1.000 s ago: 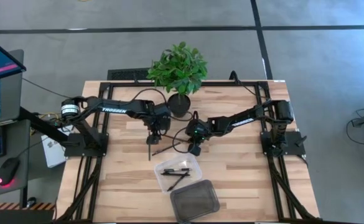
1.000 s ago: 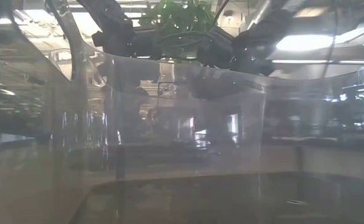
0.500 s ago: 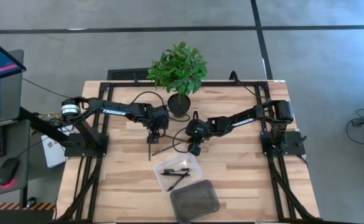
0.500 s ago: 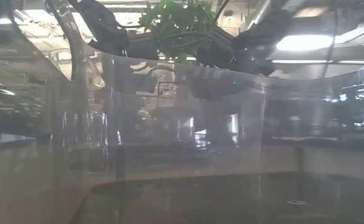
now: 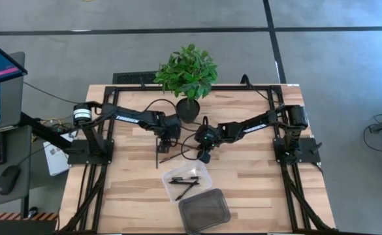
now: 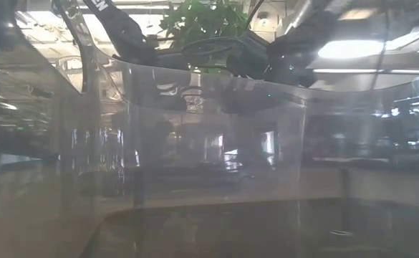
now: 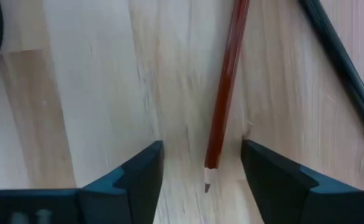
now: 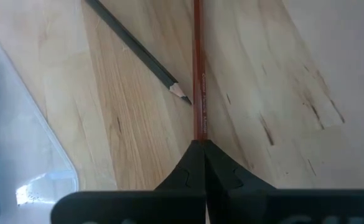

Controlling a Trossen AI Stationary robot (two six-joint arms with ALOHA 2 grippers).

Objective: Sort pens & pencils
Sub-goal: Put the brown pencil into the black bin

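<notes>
**A:** From above, what's different?

**B:** The left arm has swung a little toward the table's middle. Its left gripper [image 5: 160, 141] now hangs over the upper end of a slim reddish-brown wooden pencil [image 5: 157, 156], which lies where it lay. The right gripper [image 5: 204, 154] hasn't stirred. It sits low beside two more slim sticks near the middle.

**A:** And the pens?

**B:** Several long, slim black pens [image 5: 185, 182] lie in the clear plastic tray [image 5: 204, 171]. A smoky dark plastic tray [image 5: 205, 210] just beside it looks empty.

**A:** The table-level camera?

**B:** It looks through a clear tray wall [image 6: 195, 143], with both arms dim at the top. The left arm's link has slid across there, and nothing else has moved.

**A:** Left wrist?

**B:** The fingers [image 7: 138, 177] are spread wide, straddling the reddish-brown pencil's sharpened tip [image 7: 207, 185]. I see no contact yet. A dull dark pencil [image 7: 334, 50] lies off to one side.

**A:** So that shift was for lining up?

**B:** I'd judge so. The gripper is centred, so it can drop and close next.

**A:** Right wrist?

**B:** The fingers [image 8: 197, 163] are clenched tight, seemingly pinching the other end of the same reddish-brown pencil, with printed lettering [image 8: 198, 68]. A grey-green pencil's point [image 8: 180, 91] nearly touches it. The clear tray's corner [image 8: 20, 130] is close by.

**A:** Progress?

**B:** The pens look sorted, but all three pencils I can see are still on the wood.
</notes>
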